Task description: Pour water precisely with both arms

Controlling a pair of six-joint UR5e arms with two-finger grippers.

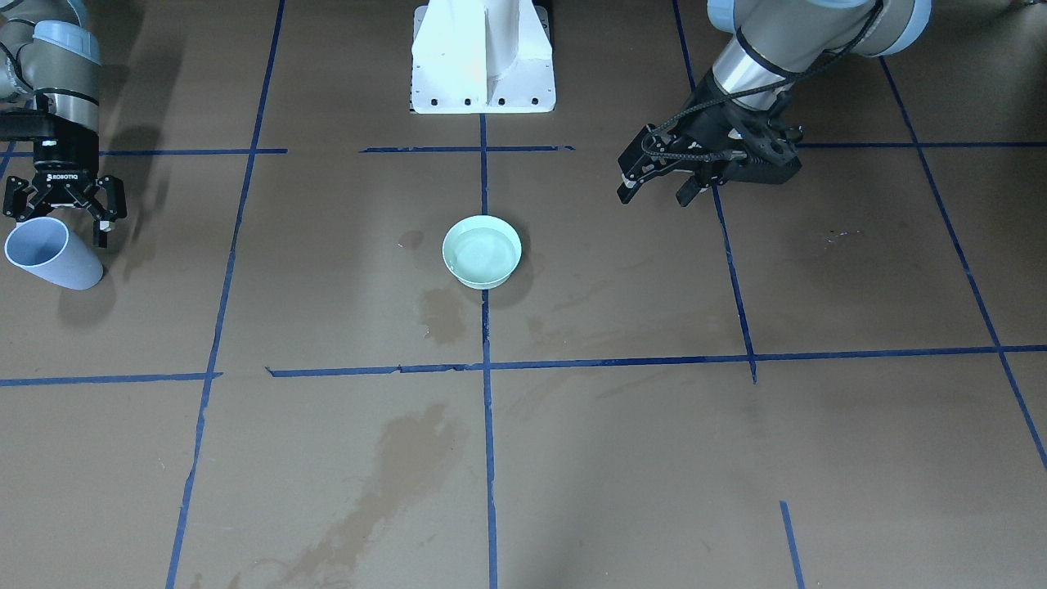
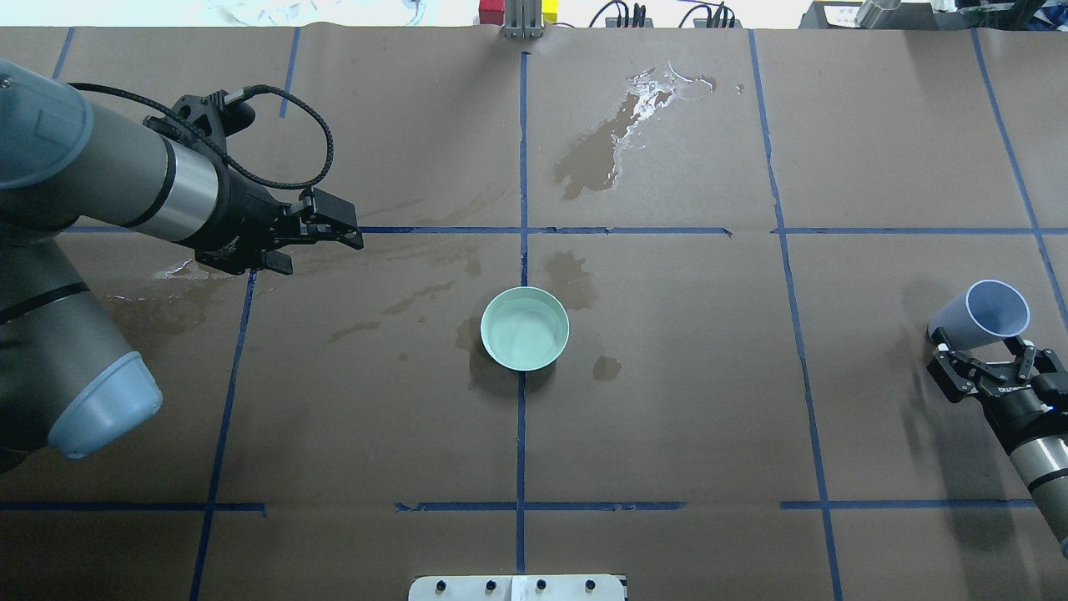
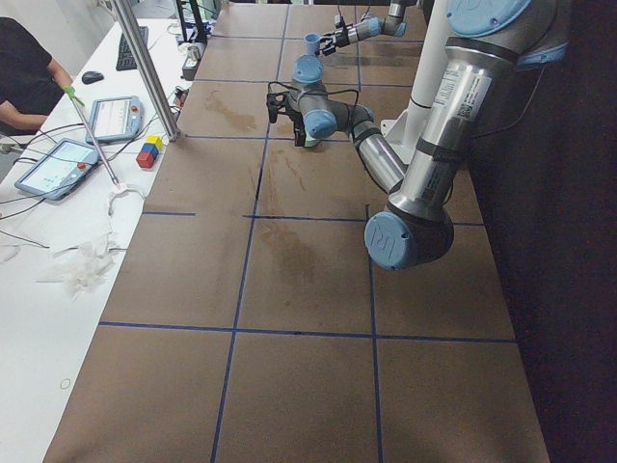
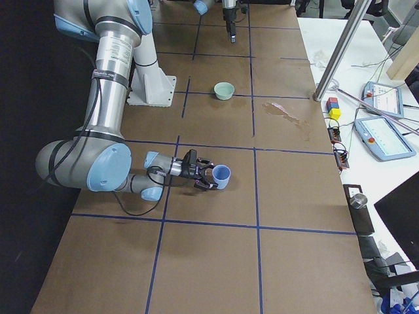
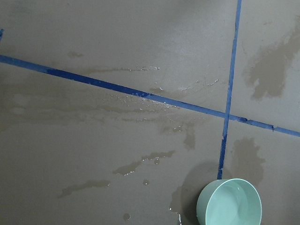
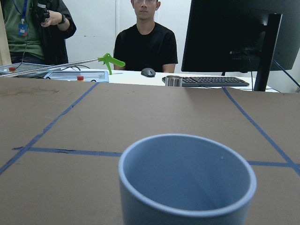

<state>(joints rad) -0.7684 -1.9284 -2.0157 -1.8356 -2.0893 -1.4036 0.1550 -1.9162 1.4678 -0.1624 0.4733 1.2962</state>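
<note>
Water (image 1: 483, 249) sits in the mint-green bowl (image 1: 481, 281) on the desk (image 1: 327, 286); left tool (image 1: 654, 196) and right tool (image 2: 986, 359) are spread, empty, the right just beside the pale blue cup (image 1: 57, 258), which a skewed closing could topple.

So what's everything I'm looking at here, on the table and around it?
bowl: one, mint green, middle of the table
water: clear pool, inside the bowl
cup: one, pale blue, at the table's end on the robot's right
wet stains: several, dark brown, scattered on the paper
tape lines: blue, a grid over the brown table cover
pedestal: one, white, at the robot's edge
tablets: two, grey, side bench
blocks: small stack, red, blue, yellow, side bench
monitor: one, black, far desk
people: two, behind that desk
left gripper: black, fingers open, empty
right gripper: black, fingers spread around the cup
</note>
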